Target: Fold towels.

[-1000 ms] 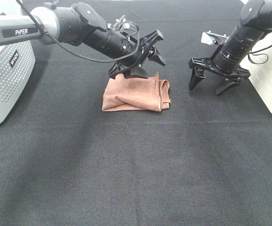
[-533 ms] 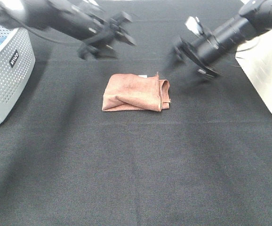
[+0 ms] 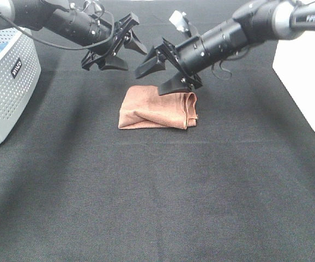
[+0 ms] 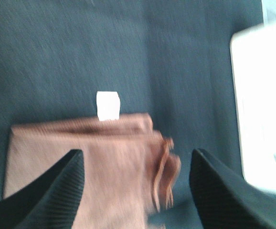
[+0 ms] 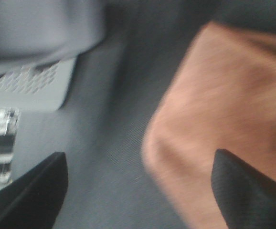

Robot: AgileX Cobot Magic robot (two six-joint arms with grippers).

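The brown towel lies folded into a small rectangle on the black table cloth, with loose layers at its right end. My left gripper is open and empty, in the air behind the towel's far left. My right gripper is open and empty and reaches across over the towel's far edge. The left wrist view shows the towel with its white tag between the open fingers. The right wrist view is blurred and shows the towel close below.
A grey perforated basket stands at the left edge and also shows in the right wrist view. A white box stands at the right edge and shows in the left wrist view. Black cloth covers the table.
My left gripper has drawn back and a little to the left above the table. My right arm has swung left and up to the towel's far edge. The towel has not moved.
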